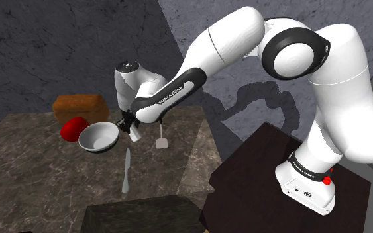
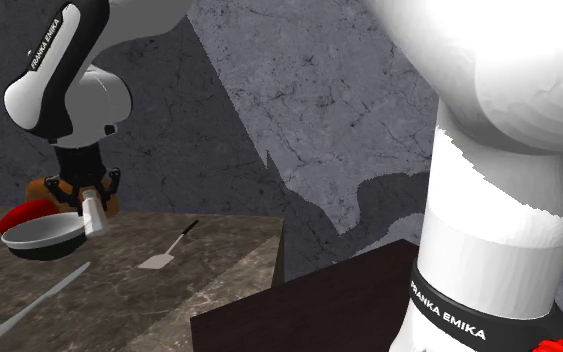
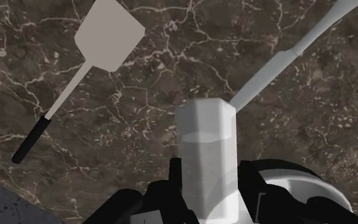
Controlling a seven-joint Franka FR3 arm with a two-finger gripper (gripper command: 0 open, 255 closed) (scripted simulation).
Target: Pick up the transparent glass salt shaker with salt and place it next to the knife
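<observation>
Gripping the salt shaker (image 3: 206,137) between its two black fingers (image 3: 175,184), the gripper (image 3: 210,181) is clasping the pale, clear-sided body on both flanks. It is clenched on the shaker, not merely straddling it. By my reading the pick is done and the carry is in hand. In the second exterior view the shaker is hanging over the marble table (image 1: 46,172) with its base seemingly off the stone, though I am judging that from the gap beneath it. The shaker is sitting beyond the far end of the knife (image 1: 125,171), near it but not yet beside it. A grey bowl (image 1: 99,138) is lying off that same end of the knife, just beside the shaker. A spatula (image 3: 109,35) is resting to the knife's other side, apart from it.

The next move is calling for a short travel towards the knife, then a lowering onto bare stone alongside the blade. The shaker should be staying upright, with room left so the fingers are not nudging the knife as they part. The bowl's rim is close enough to be worth avoiding.

The wrist view is offering what the outer views are not — a level line inside the shaker, which I take for the salt, and both fingers pressing its sides. The shoulder view, in turn, is giving the whole knife and the stretch of table beside it.
</observation>
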